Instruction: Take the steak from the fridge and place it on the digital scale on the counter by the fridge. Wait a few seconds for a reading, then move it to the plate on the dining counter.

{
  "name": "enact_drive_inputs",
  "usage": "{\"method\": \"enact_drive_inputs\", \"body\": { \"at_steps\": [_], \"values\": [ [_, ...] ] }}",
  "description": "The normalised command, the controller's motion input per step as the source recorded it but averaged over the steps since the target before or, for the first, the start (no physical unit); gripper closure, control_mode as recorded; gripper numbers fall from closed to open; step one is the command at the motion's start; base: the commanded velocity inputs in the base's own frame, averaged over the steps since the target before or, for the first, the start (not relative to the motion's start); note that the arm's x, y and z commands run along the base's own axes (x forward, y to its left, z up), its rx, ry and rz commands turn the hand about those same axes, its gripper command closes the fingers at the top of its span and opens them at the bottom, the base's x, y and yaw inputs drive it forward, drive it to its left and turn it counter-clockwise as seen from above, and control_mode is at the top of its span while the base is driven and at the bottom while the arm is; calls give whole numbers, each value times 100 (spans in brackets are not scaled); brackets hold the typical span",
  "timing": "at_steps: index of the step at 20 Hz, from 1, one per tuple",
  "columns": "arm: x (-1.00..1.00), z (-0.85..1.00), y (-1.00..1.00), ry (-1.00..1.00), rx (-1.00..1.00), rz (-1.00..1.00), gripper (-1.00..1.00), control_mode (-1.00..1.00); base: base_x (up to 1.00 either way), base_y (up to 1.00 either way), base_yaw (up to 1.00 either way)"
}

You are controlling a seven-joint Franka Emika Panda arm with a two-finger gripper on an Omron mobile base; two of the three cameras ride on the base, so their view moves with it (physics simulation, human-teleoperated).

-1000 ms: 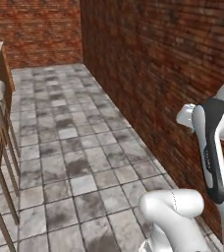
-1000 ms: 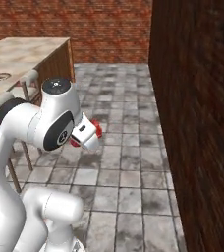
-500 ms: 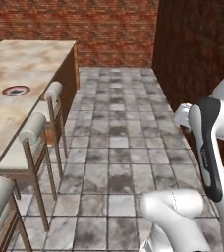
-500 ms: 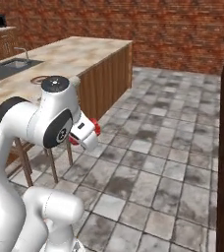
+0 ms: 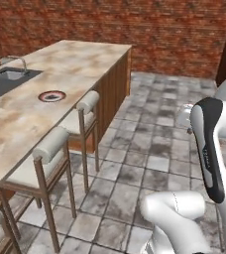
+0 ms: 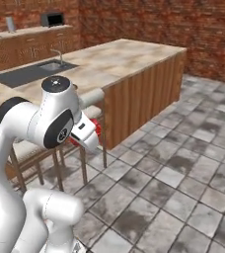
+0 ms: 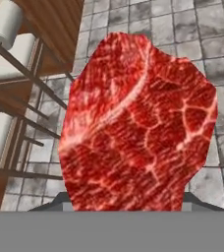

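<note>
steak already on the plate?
No: the plate sits bare on the dining counter, while the steak hangs in the gripper over floor tiles.

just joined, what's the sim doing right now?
The arm is carrying the steak in its gripper, held up off the floor over grey tile. In the hand view the meat stands upright just ahead of the camera. The dining counter lies ahead to the left, with stools along its side and the plate sitting bare on top, near the sink. The steak is not yet on the plate.
</note>
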Motion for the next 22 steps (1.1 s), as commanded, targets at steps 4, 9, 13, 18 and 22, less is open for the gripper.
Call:
{"method": "enact_drive_inputs", "body": {
  "at_steps": [4,9,13,18,22],
  "values": [
    [0,0,0,0,0,0,100,100,87,-47,55],
    [0,0,0,0,0,0,100,100,82,-47,56],
    [0,0,0,0,0,0,100,100,80,-47,57],
    [0,0,0,0,0,0,100,100,75,-49,58],
    [0,0,0,0,0,0,100,100,79,-47,59]
  ]
}}
